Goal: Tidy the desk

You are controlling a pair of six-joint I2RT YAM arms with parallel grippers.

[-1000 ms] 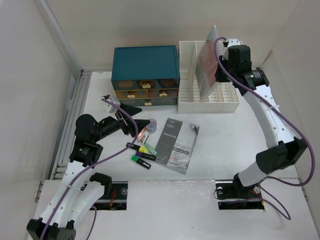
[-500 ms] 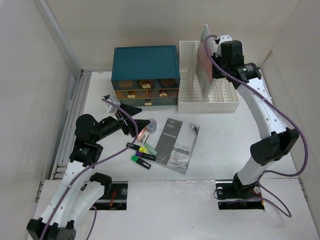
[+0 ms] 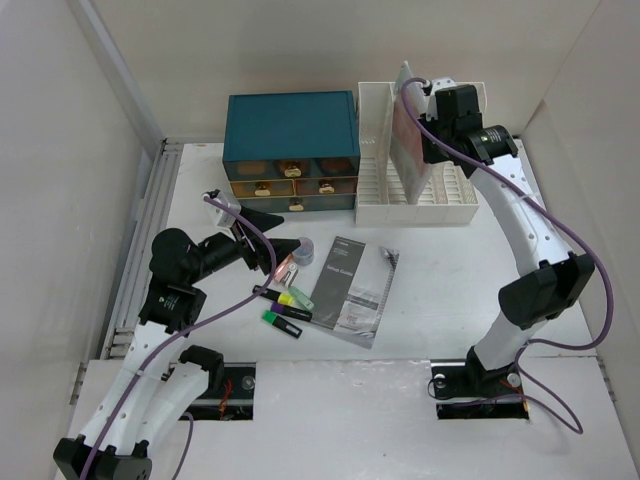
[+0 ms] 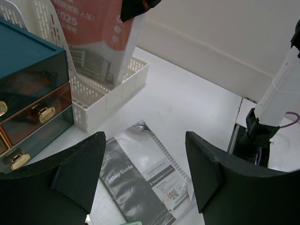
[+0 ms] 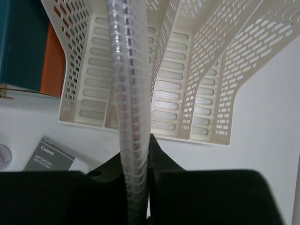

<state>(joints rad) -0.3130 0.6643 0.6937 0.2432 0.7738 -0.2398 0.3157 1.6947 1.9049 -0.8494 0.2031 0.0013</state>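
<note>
The white desk (image 3: 450, 270) carries a slotted white file rack (image 3: 440, 205) at the back. My right gripper (image 3: 432, 115) is shut on the edge of a clear plastic sleeve with a red-and-white item inside, which stands upright in the rack. From the right wrist, the sleeve's clear, grid-textured edge runs up from between the closed fingers (image 5: 173, 164) over the rack's slots (image 5: 178, 89). My left gripper (image 3: 265, 242) hangs open and empty above the desk's left middle. In the left wrist view its jaws (image 4: 144, 137) frame a grey Setup Guide booklet (image 4: 136, 183).
A teal drawer box (image 3: 290, 125) stands left of the rack. The booklet (image 3: 350, 285) lies mid-desk, with several highlighters (image 3: 285, 305) and a small round container (image 3: 305, 248) beside it. Two cut-outs (image 3: 225, 385) hold the arm bases. White walls enclose the desk.
The right arm has shifted the sleeve slightly leftward and lower in the file rack. The left arm and the items on the desk have not moved.
</note>
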